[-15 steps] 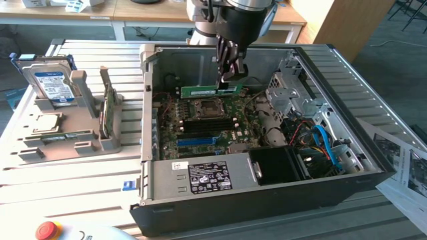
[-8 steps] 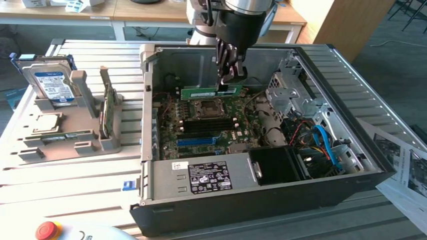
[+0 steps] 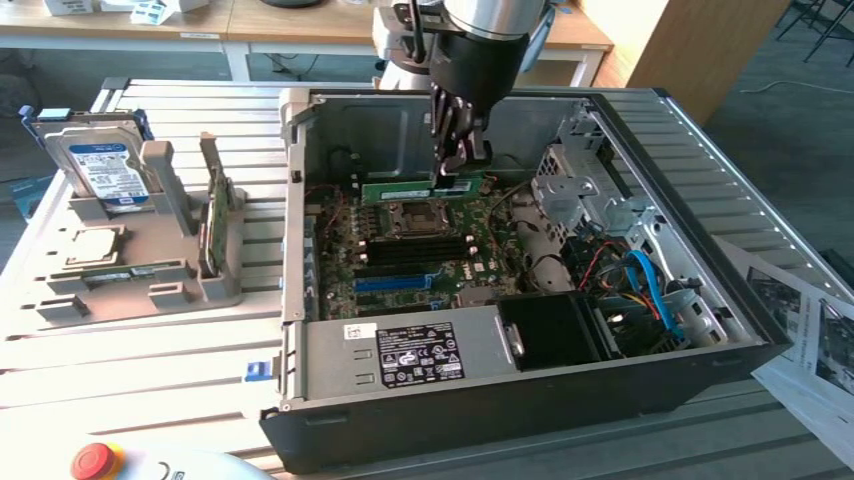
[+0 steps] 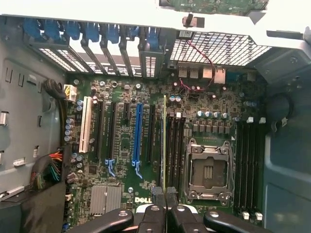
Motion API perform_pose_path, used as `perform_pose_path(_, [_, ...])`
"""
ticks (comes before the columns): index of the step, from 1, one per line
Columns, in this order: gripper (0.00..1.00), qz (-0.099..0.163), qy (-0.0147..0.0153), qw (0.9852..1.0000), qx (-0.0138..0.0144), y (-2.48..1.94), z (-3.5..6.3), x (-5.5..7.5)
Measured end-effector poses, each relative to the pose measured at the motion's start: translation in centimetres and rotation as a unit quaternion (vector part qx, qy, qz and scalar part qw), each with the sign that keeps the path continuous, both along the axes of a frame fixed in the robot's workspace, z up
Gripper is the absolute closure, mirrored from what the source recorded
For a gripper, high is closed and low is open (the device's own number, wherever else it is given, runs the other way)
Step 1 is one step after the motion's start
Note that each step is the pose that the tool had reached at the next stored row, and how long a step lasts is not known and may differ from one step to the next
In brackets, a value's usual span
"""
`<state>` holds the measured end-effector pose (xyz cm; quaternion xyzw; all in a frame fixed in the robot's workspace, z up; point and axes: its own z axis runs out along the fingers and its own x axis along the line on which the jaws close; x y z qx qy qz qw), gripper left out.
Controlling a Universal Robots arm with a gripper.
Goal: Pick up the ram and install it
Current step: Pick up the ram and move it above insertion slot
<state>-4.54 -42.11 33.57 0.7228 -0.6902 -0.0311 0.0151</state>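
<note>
Inside the open computer case (image 3: 534, 410), jaws clamped on the ram (image 4: 164, 145), which is held edge-on over the motherboard (image 4: 214, 104), beside the black slots and processor socket (image 4: 208, 170). Board reads "DELL" (image 4: 144, 199) just beside the jaws.

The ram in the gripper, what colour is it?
Green, with a whitish label strip. The ram shows best in the exterior view.
</note>
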Motion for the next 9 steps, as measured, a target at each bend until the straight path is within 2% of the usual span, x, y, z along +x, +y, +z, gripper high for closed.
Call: perform_pose_path(9, [0.88,0.0,0.0,1.0,-0.0001,0.0,-0.89,0.0])
